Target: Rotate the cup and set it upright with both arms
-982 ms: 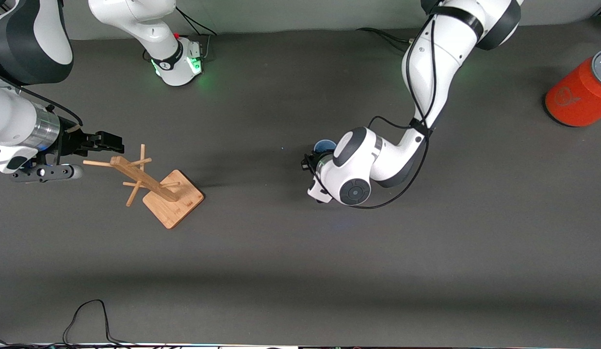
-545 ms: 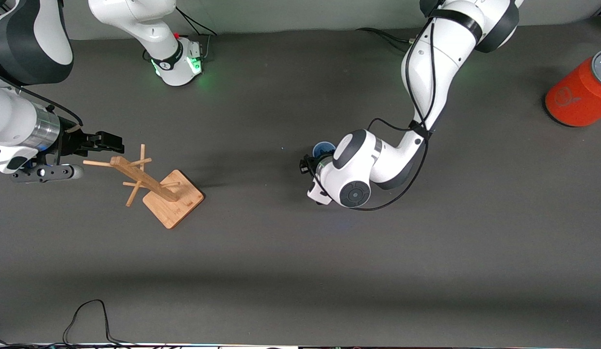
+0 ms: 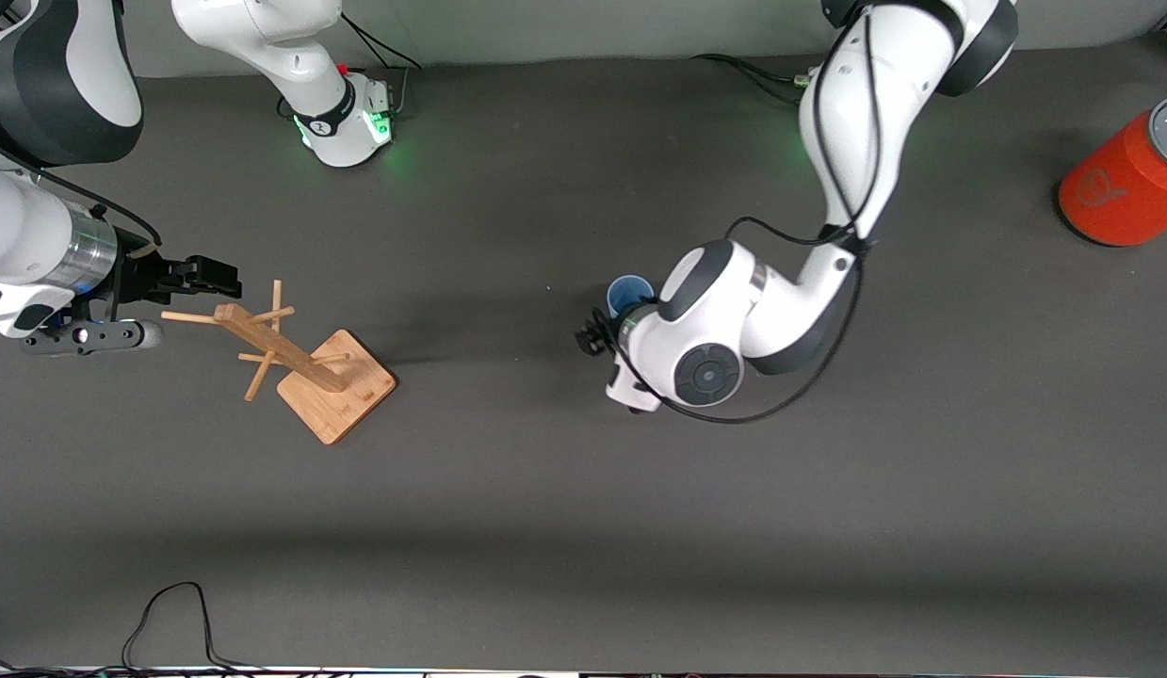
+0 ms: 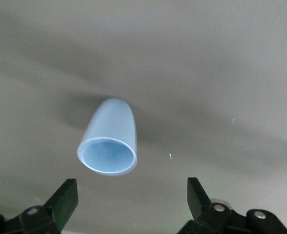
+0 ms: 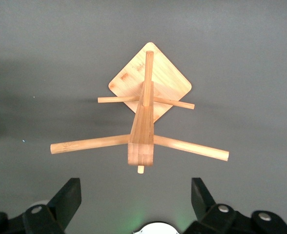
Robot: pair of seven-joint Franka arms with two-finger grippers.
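Front view: the cup (image 3: 629, 293) stands mouth-up near the centre of the table (image 3: 545, 518), somewhat toward the edge where the bases stand. The left gripper (image 3: 597, 337) hangs just beside the cup, mostly hidden under its own wrist, so this view does not show its finger state. The right gripper (image 3: 211, 275) waits over the top of the wooden peg rack (image 3: 305, 363) toward the right arm's end of the table. An orange cylinder (image 3: 1125, 184) sits at the left arm's end, close to the corner. Left wrist view: the cup (image 4: 109, 139) lies directly ahead of the left gripper (image 4: 131, 204), left of the middle between two spread, empty fingers (image 4: 63, 200); its long axis points along the camera line, mouth toward the wrist. The left arm is by far the nearer; any re-grasp would approach straight along that axis. Right wrist view: the right gripper (image 5: 136, 207) is released, fingers (image 5: 68, 197) wide apart, holding nothing, with the peg rack (image 5: 146, 122) below. The surface is plain dark grey matting, with cables along the edges.
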